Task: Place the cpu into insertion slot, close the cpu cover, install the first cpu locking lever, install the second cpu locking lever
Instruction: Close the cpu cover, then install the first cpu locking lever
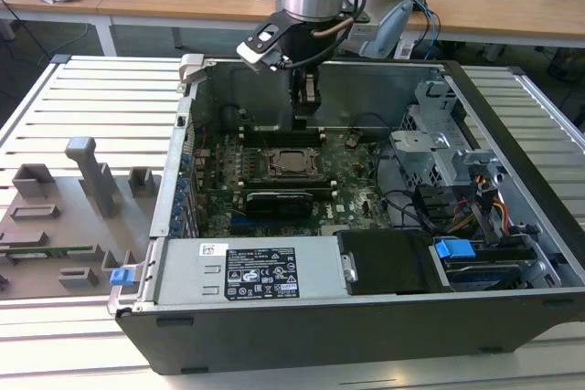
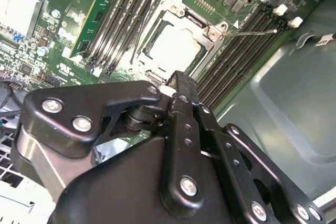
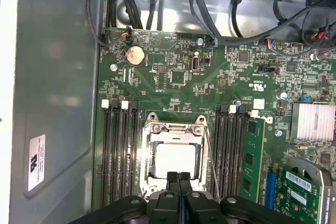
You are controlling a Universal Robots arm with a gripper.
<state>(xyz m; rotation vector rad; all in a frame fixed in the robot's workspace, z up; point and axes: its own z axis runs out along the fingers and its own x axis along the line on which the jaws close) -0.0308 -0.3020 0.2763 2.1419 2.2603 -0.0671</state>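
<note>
Matt pale silvery metal top on the cpu [image 3: 176, 160], brighter bare-metal cpu cover [image 3: 173, 129], glossy green motherboard [image 3: 173, 77], matt black gripper [image 3: 178, 178] with shiny screw heads [image 2: 189, 185], dull grey sheet-metal computer case [image 3: 58, 77], ribbed silvery heatsink [image 3: 313, 121], shiny coin cell [image 3: 135, 54]

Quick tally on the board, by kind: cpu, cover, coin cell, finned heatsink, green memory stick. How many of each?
cpu: 1
cover: 1
coin cell: 1
finned heatsink: 1
green memory stick: 1
Total: 5
</note>
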